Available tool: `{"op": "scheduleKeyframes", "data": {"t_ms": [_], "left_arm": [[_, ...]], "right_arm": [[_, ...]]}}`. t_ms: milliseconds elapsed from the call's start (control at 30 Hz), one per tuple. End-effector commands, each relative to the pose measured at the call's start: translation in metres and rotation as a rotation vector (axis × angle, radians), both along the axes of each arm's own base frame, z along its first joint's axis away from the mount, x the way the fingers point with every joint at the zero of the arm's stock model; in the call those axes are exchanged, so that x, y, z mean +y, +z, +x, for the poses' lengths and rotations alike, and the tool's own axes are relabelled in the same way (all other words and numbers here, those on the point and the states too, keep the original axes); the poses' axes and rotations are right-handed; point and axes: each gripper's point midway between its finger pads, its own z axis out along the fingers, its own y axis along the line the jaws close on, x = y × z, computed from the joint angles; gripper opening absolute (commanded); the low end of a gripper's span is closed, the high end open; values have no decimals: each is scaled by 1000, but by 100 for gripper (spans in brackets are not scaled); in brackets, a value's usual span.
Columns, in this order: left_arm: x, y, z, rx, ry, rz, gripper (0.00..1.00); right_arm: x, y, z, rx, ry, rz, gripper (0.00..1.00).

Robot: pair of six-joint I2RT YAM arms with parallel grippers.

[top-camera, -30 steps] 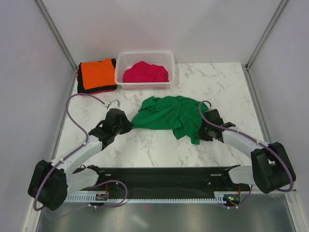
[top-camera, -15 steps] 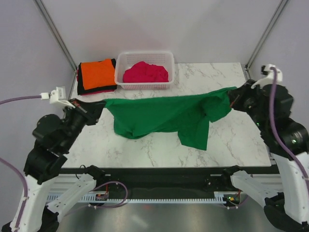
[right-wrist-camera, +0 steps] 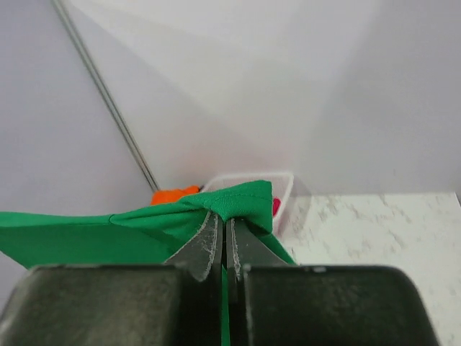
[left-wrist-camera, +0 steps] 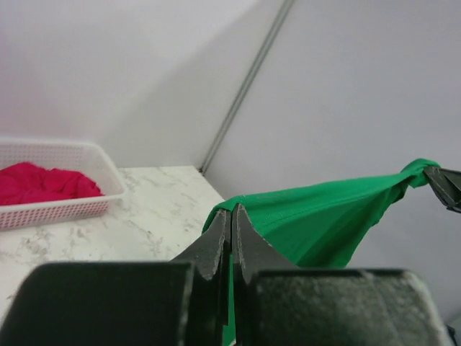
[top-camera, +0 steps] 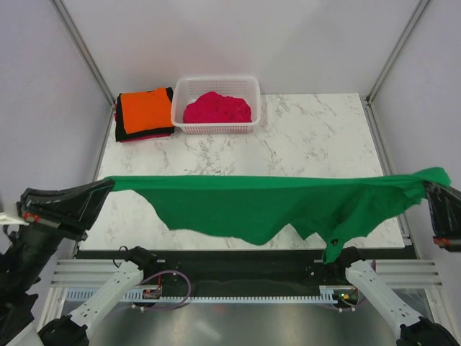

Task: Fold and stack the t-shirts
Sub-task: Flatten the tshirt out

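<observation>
A bright green t-shirt (top-camera: 266, 205) hangs stretched wide in the air over the near part of the table, its lower edge sagging. My left gripper (top-camera: 106, 184) is shut on its left end, seen pinched between the fingertips in the left wrist view (left-wrist-camera: 231, 210). My right gripper (top-camera: 430, 184) is shut on the right end, where green cloth (right-wrist-camera: 238, 202) bunches over the closed tips. A magenta-pink t-shirt (top-camera: 217, 108) lies crumpled in the basket. An orange t-shirt (top-camera: 146, 109) lies folded on dark ones at the back left.
The white lattice basket (top-camera: 216, 127) stands at the back of the marble table (top-camera: 310, 137), next to the folded stack. Grey walls with metal posts (top-camera: 83, 50) enclose the table on three sides.
Both arms have risen and spread far apart, lifting the green t-shirt off the table and pulling it from a crumpled heap into a taut wide span.
</observation>
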Motion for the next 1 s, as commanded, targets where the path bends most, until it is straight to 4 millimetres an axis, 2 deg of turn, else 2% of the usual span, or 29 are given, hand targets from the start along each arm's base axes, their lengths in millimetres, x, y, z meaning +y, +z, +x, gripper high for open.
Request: {"op": "scheduleKeyframes", "data": {"t_ms": [0, 33, 100, 167, 200, 267, 300, 333, 367, 400, 433, 467, 500, 533, 567, 600, 633, 667, 700, 733, 767, 800, 833, 867, 900, 967], "left_arm": [[7, 29, -42, -187, -46, 31, 2], [9, 38, -54, -227, -52, 22, 2], [13, 48, -65, -265, -47, 13, 2], [12, 52, -61, -257, -35, 10, 2], [12, 54, -61, -256, -33, 7, 2], [7, 51, -47, -211, -27, 3, 2], [3, 48, -34, -171, -19, 5, 2], [5, 42, -18, -124, 22, -3, 2], [5, 31, -6, -54, 43, -9, 2], [4, 16, 14, 20, 80, -2, 2], [8, 2, 39, 98, 156, 4, 2], [9, -16, 54, 175, 193, 17, 2], [7, -40, 75, 255, 234, 43, 2], [9, -58, 97, 321, 297, 64, 2], [9, -74, 110, 365, 329, 82, 2], [6, -107, 130, 441, 362, 129, 2], [7, -130, 151, 491, 415, 182, 2], [6, -148, 164, 521, 439, 225, 2], [2, -179, 184, 562, 461, 276, 2], [2, -196, 197, 572, 480, 337, 2], [-3, -229, 217, 648, 479, 408, 3], [2, -252, 230, 698, 503, 437, 14], [2, -267, 238, 738, 487, 459, 25], [0, -295, 251, 822, 463, 494, 38], [9, -302, 259, 854, 466, 479, 58], [8, -313, 265, 895, 441, 475, 75]], "right_arm": [[-24, 53, -58, -275, -27, 44, 0], [-32, 65, -77, -331, -40, 58, 0], [-41, 79, -95, -392, -60, 52, 0], [-43, 82, -94, -388, -67, 51, 0], [-42, 81, -83, -362, -73, 51, 0], [-43, 73, -60, -292, -115, 53, 0], [-37, 66, -30, -212, -137, 41, 0], [-37, 52, -9, -123, -166, 44, 0], [-43, 41, 13, -43, -240, 47, 0], [-37, 22, 55, 83, -292, 11, 0], [-35, -1, 78, 187, -333, -12, 0], [-38, -18, 100, 262, -402, -38, 1], [-27, -57, 141, 401, -434, -113, 2], [-23, -76, 161, 461, -459, -135, 2], [-24, -96, 179, 516, -509, -168, 4], [-14, -142, 212, 638, -527, -256, 4], [-10, -156, 231, 653, -545, -271, 7], [-7, -175, 246, 692, -554, -299, 16], [2, -218, 270, 786, -547, -361, 28], [-1, -230, 286, 804, -559, -350, 57], [0, -246, 296, 846, -565, -339, 98], [4, -271, 312, 911, -547, -351, 98], [1, -278, 318, 937, -550, -344, 98], [2, -283, 323, 950, -544, -345, 98], [5, -286, 326, 957, -535, -347, 98], [6, -287, 321, 953, -517, -344, 98]]}}
